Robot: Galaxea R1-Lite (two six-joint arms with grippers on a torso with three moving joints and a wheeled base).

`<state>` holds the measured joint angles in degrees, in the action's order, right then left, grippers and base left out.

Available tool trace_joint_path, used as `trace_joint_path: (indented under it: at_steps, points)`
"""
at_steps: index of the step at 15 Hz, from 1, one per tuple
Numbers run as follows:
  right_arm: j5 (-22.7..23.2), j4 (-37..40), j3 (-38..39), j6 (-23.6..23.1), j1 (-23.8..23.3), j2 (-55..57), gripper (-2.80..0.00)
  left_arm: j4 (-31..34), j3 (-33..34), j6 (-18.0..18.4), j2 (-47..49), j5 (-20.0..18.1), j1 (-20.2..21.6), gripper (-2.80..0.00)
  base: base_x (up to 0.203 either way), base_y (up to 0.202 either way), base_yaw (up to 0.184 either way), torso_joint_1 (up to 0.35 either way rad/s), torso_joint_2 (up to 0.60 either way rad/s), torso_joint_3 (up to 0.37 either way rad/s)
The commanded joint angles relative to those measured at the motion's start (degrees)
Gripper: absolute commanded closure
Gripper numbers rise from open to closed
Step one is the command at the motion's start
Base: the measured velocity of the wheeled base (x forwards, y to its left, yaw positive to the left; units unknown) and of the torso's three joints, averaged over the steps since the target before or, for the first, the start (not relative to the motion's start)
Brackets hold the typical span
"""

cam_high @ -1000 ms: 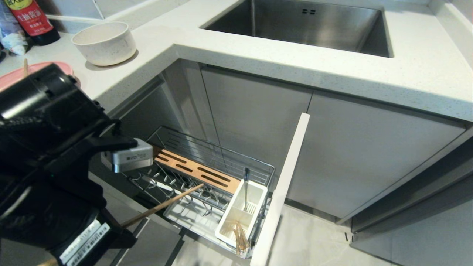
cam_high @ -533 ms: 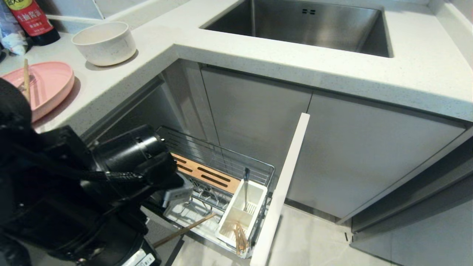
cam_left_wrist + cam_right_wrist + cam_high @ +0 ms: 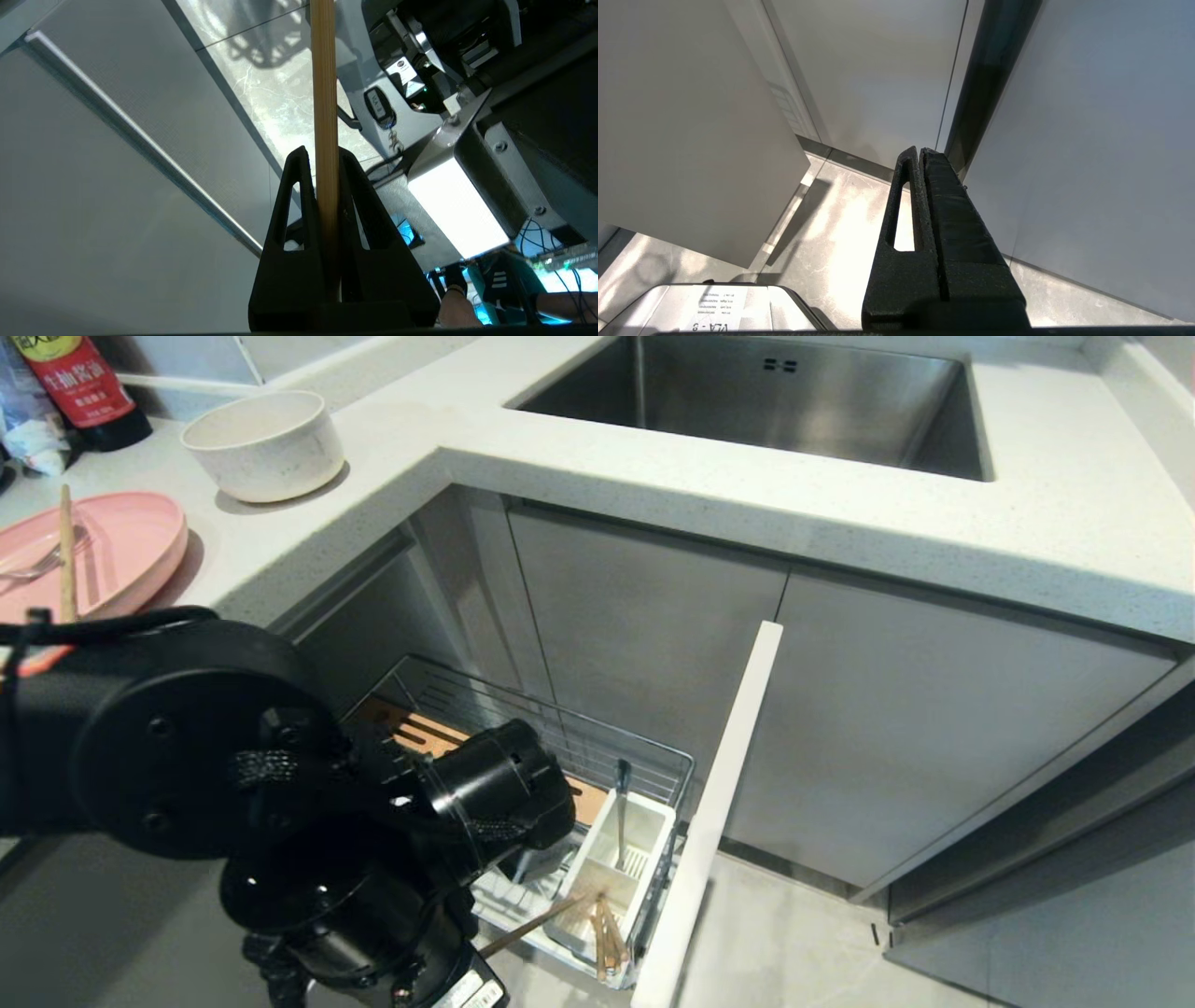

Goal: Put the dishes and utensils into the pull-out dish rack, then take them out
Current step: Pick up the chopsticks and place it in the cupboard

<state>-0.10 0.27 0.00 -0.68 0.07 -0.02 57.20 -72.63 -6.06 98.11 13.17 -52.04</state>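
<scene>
My left gripper [image 3: 324,151] is shut on one light wooden chopstick [image 3: 323,70]. In the head view my left arm covers the gripper; the chopstick [image 3: 532,926] pokes out from under it, its tip at the white utensil caddy [image 3: 644,831] of the pull-out dish rack [image 3: 560,728]. The other chopstick [image 3: 65,551] and the silver fork [image 3: 37,565] lie on the pink plate [image 3: 131,546] on the counter at the left. Behind the plate stands the cream speckled bowl [image 3: 266,443]. My right gripper [image 3: 920,149] is shut and empty, parked low over the floor.
The rack's narrow front panel [image 3: 719,803] juts out to the right of the caddy. A steel sink [image 3: 766,401] is set in the counter behind. Wooden sticks [image 3: 607,933] rest in the caddy's near end. A person's hand [image 3: 455,308] shows in the left wrist view.
My left arm has swung down and to the right over the rack, carrying the chopstick's tip from the wire tines to the caddy. The plate it hid now shows.
</scene>
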Motion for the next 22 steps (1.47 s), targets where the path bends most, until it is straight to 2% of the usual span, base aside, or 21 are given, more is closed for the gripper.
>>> trace_joint_path:
  at_steps: [1, 11, 17, 22]
  points:
    - [0.01, 0.0, 0.0, -0.02, 0.01, 0.02, 0.0, -0.48, 0.03, -0.09, 2.61, 0.1, 0.0, 0.0, 0.0, 0.0, 0.0, 0.0, 0.0, 0.0]
    - [0.01, 0.0, 0.0, -0.02, 0.01, 0.0, 0.0, -4.7, -1.12, -0.07, 9.7, 0.12, 0.65, 0.0, 0.0, 0.0, 0.0, 0.0, 0.0, 0.0]
    - [0.01, 0.0, 0.0, -0.02, 0.01, -0.06, 0.0, -8.22, -2.78, -0.46, 11.35, 0.19, 2.67, 0.0, 0.0, 0.0, 0.0, 0.0, 0.0, 0.0]
    - [0.01, 0.02, 0.0, -0.02, 0.01, 0.02, 0.0, -8.42, -3.23, -0.36, 13.71, 0.1, 3.62, 0.0, 0.0, 0.0, 0.0, 0.0, 0.0, 0.0]
